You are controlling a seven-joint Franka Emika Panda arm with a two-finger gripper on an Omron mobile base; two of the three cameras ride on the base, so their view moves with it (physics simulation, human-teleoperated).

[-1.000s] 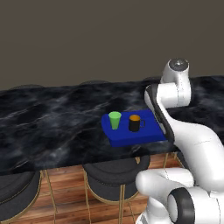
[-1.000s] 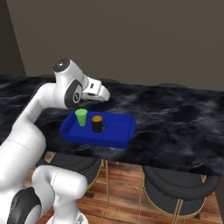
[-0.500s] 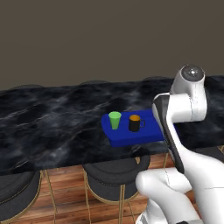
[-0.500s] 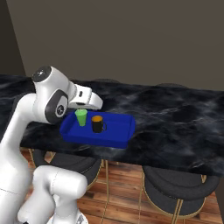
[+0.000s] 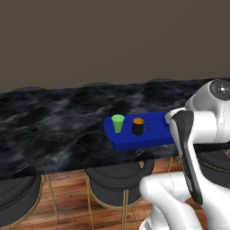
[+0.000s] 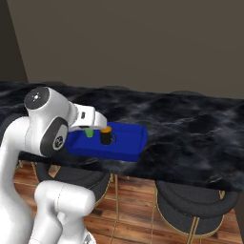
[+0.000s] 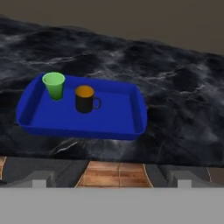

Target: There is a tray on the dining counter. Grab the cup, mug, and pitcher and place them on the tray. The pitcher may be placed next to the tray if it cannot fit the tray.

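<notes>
Now the green cup (image 7: 54, 85) and the black mug (image 7: 85, 99) stand side by side, close but maybe not touching, on the blue tray (image 7: 116, 122) on the dining counter (image 7: 175, 87). Back from the tray, the gripper (image 7: 110, 178) holds nothing, its fingers wide apart.

Long black marble dining counter (image 7: 175, 83) with white veining, running across the whole width. Sitting directly on it, near the front edge: a bright blue tray (image 7: 113, 124) with raised rims, front rim set a little back from the counter's edge. Rest of the marble top bare in all three views, round dark stools (image 5: 117, 179) tucked underneath over wood flooring.
</notes>
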